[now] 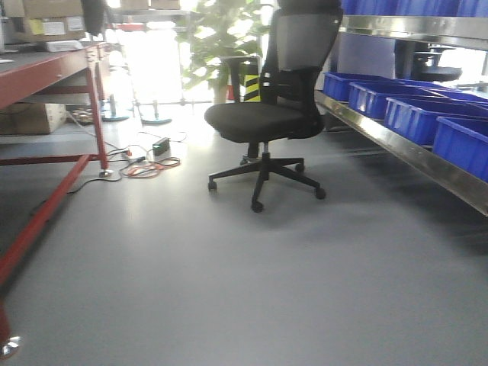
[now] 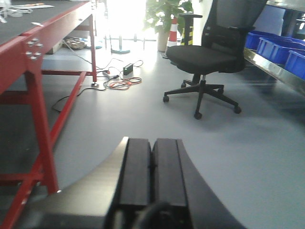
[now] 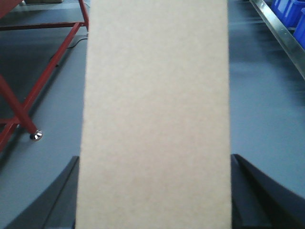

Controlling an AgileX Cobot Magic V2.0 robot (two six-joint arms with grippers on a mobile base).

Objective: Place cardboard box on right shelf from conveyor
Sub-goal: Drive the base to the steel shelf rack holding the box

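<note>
The left end effector [image 2: 151, 148] points over the grey floor [image 2: 143, 114], its two black fingers [image 2: 136, 167] pressed together with nothing between them. A red-framed bench [image 2: 43, 33] stands on the left. Ahead, a black office chair [image 2: 205, 52] stands near a steel shelf [image 2: 271, 69] that carries blue bins [image 2: 276, 47]. Cables [image 2: 121, 83] lie on the floor.

Low front and left-wrist views share the office chair [image 1: 259, 120]; cardboard box [image 3: 155, 114] fills right-wrist.

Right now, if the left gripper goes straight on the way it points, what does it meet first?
Nothing close: past the left gripper, fingers shut, only bare floor shows. Farther on, likely the office chair, slightly right of the line; depth is unclear.
</note>
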